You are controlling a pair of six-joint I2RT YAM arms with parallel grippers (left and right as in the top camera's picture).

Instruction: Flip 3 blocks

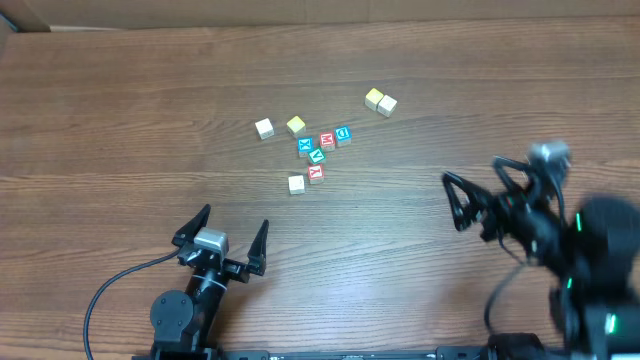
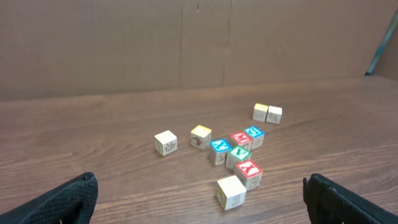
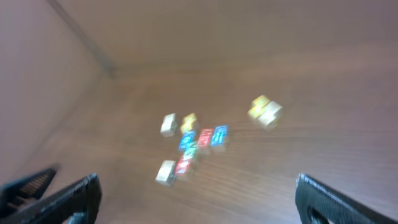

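Three task cubes are being observed in a loose cluster near the middle of the brown wood-grain table point(image 1: 120, 100). The blue-faced wooden cube lettered D point(image 1: 343, 134) is lying at the cluster's 2 o'clock edge, blue face upward. The wooden cube with a red letter face point(image 1: 316, 172) is sitting at the 6 o'clock end, red face upward. The plain whitish wooden cube point(image 1: 296, 184) is lying just beside it at 8 o'clock. No long axis is being presented by these cubes, and only the blue one is being seen turned slightly skew to the table grain.

A second red-faced cube point(image 1: 327, 140), a blue X cube point(image 1: 306, 146) and a green V cube point(image 1: 317, 156) are lying between them.

The left gripper point(image 1: 228, 232) is being held wide apart and empty at 7 o'clock from the cluster. The right gripper point(image 1: 478, 190) is likewise being held wide apart, with nothing in it, at 4 o'clock.

Faint markings on the cubes' side faces are being revealed by the left wrist view only. The right wrist view is being blurred, so no letters can be read there. A plain brown board wall point(image 2: 186, 43) is being shown behind the table.
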